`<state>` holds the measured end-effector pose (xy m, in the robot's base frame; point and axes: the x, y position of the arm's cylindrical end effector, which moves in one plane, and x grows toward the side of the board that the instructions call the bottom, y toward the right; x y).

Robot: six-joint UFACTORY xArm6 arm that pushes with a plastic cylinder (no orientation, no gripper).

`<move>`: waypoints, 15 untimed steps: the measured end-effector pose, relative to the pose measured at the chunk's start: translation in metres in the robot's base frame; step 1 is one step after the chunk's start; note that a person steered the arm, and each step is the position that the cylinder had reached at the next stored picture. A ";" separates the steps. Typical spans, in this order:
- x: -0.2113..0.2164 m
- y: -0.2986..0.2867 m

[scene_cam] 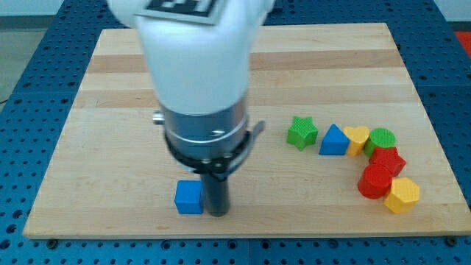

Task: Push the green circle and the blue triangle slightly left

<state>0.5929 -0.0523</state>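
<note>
Wooden worktop carries my tip, just right of a blue cube; no hand exists. Well apart rightward: blue triangle between green star and yellow heart; green circle beyond.

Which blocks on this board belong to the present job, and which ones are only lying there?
For the job:
green circle
blue triangle
my tip, far to the view's left of both

Only lying there:
blue cube, just left of my tip
green star
yellow heart
two red blocks
yellow hexagon
</note>
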 end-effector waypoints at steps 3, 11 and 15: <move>-0.088 0.012; -0.088 0.303; -0.084 0.211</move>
<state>0.5086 0.1585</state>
